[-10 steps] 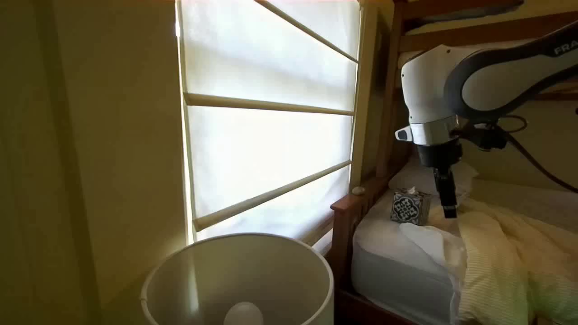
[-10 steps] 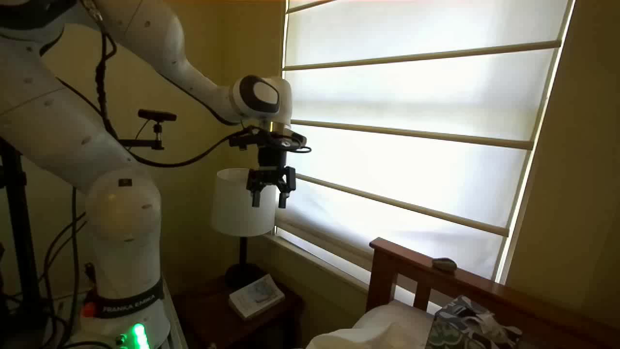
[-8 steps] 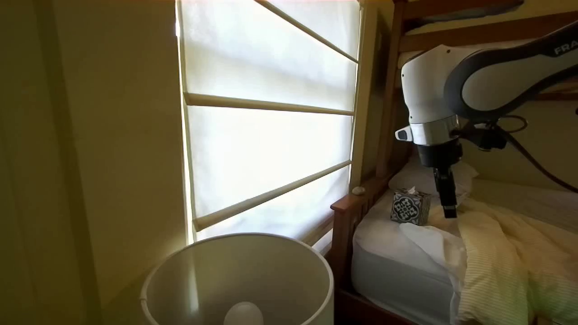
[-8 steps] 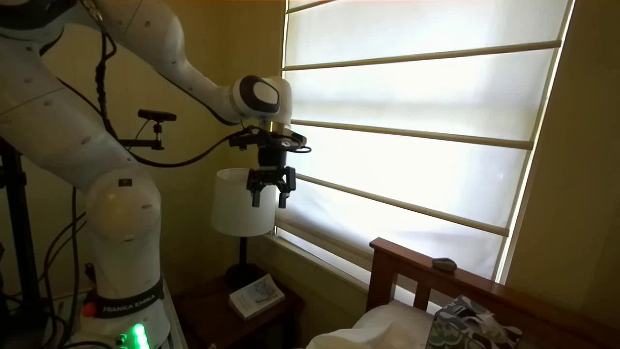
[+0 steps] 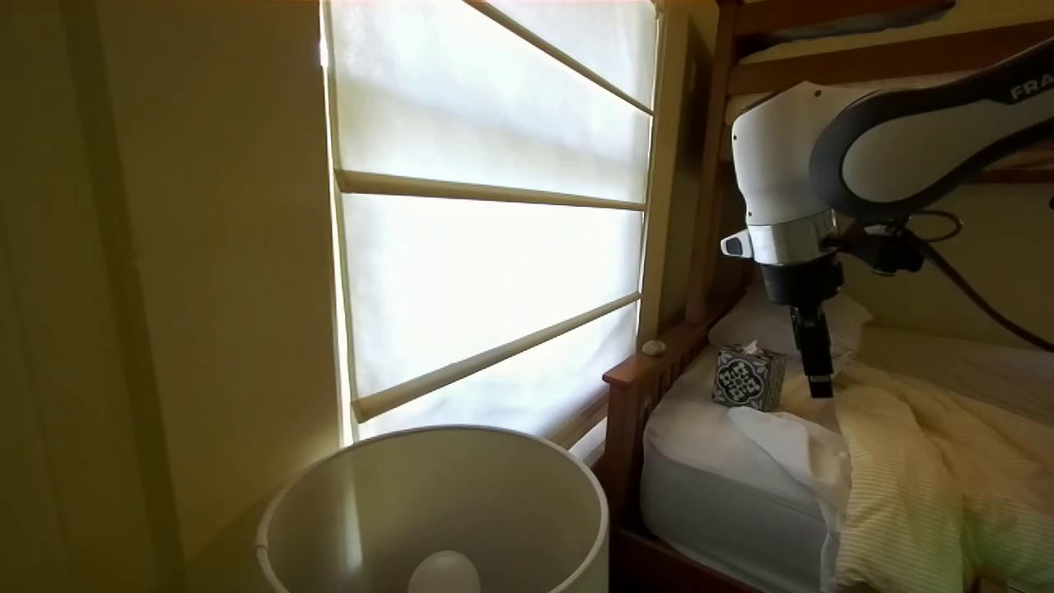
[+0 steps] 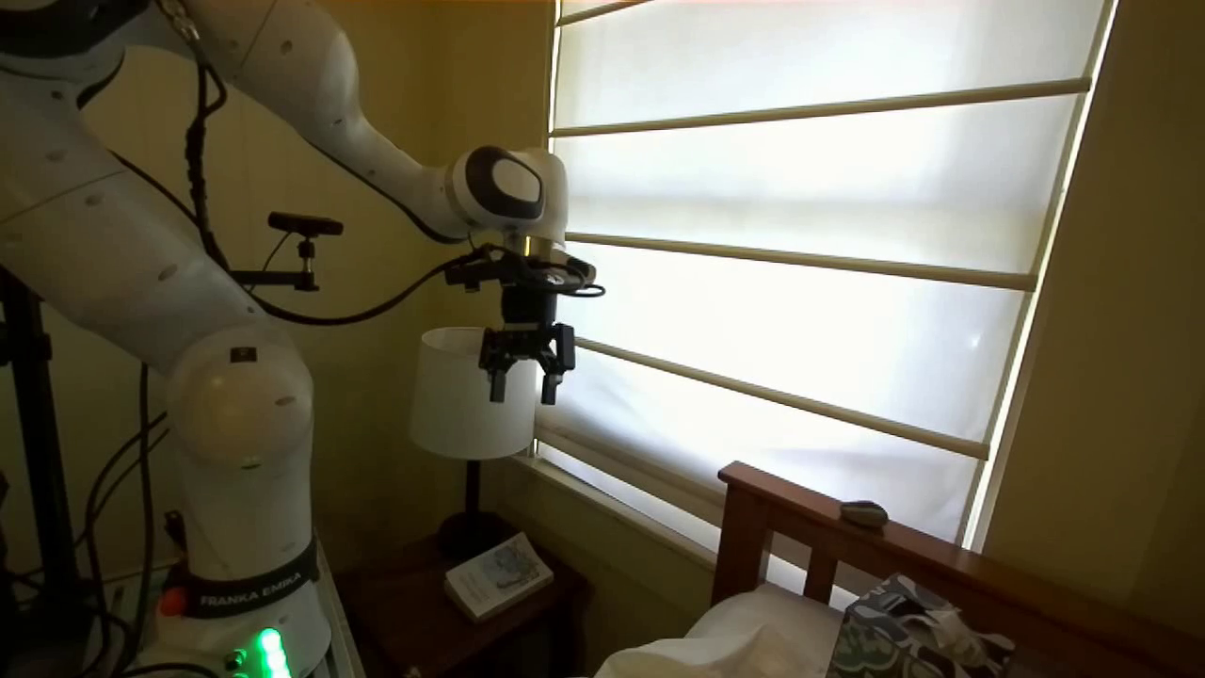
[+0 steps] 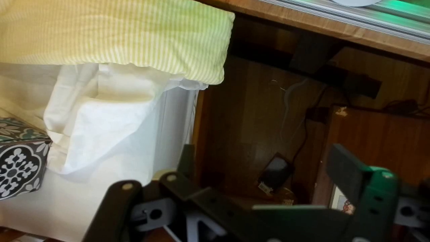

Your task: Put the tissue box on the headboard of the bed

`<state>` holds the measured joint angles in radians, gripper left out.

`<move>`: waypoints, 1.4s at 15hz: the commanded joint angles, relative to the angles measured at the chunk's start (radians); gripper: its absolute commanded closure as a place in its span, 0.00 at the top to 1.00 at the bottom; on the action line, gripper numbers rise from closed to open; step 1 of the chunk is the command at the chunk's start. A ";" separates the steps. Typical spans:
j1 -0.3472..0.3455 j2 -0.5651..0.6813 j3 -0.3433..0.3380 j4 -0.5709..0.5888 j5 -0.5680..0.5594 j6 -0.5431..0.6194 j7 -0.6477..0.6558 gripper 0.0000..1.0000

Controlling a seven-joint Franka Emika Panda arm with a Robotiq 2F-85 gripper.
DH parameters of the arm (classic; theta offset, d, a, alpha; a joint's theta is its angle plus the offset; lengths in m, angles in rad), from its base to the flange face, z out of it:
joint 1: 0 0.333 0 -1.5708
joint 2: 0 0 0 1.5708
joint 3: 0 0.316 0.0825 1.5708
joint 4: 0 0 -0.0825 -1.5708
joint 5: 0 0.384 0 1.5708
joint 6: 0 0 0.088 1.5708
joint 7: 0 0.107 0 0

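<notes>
Tool (image 6: pixel 523 390) hangs in the air, its fingers (image 7: pixel 347 171) spread wide apart. The box (image 5: pixel 747 380) sits on the bed (image 5: pixel 692 403), lower than the tool and well off to its side; in the wrist view it is cut by the edge. The headboard (image 6: pixel 941 556), also lower than the tool, bears a stone (image 6: pixel 863 513). In an exterior view a lamp (image 6: pixel 452 414) stands behind the tool, and a book (image 6: pixel 499 576) lies on the surface (image 6: pixel 405 603) below.

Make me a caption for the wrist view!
Black-and-white patterned cube-shaped tissue box on the white-sheeted bed at left, open black gripper across the bottom.
</notes>
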<state>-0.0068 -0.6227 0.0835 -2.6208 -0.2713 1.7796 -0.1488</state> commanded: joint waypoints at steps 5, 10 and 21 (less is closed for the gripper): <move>-0.055 -0.029 -0.179 0.040 -0.073 0.097 -0.062 1.00; -0.089 0.035 -0.404 0.167 -0.017 0.235 -0.330 1.00; -0.155 0.244 -0.513 0.371 0.075 0.288 -0.317 1.00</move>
<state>-0.1167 -0.5148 -0.3992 -2.3695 -0.2296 2.0218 -0.4856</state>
